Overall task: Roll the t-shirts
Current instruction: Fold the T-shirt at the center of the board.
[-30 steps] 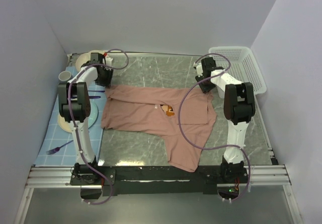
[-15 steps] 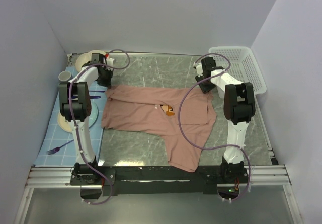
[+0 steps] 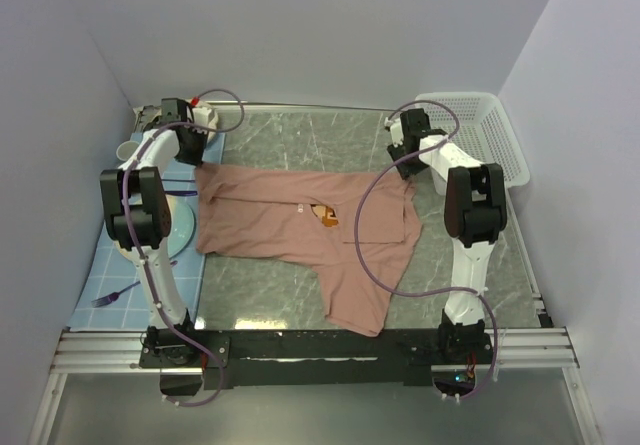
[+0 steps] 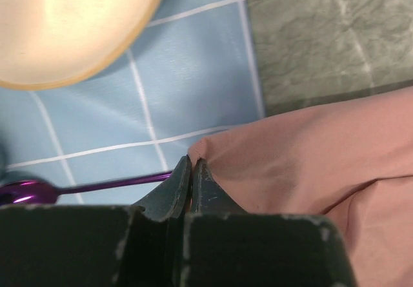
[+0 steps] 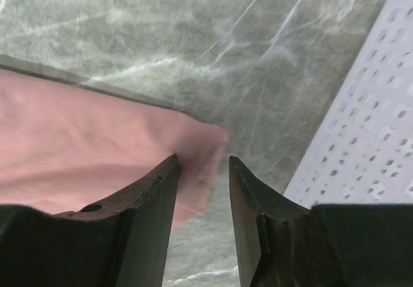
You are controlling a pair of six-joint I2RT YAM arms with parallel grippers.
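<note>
Top external: the t-shirt [image 3: 300, 230] lies spread, if crooked, across the middle of the table [image 3: 300, 140]. My left gripper [image 3: 191, 151] is at the shirt's 10 o'clock corner and my right gripper [image 3: 405, 163] at its 2 o'clock corner, beside the basket [image 3: 490, 135]. I judge I take both far corners to pull the cloth flat and square before any rolling.

Left wrist: my fingers [image 4: 177, 184] are pressed together on the very tip of the pink corner, which hangs over the blue mat [image 4: 193, 74]. A purple handle [image 4: 103, 185] is at 9 o'clock and a plate [image 4: 64, 29] at 11.

Right wrist: my jaws stand apart, straddling the other corner. The cloth lies between them, not yet pinched, so this side cannot pull.
</note>
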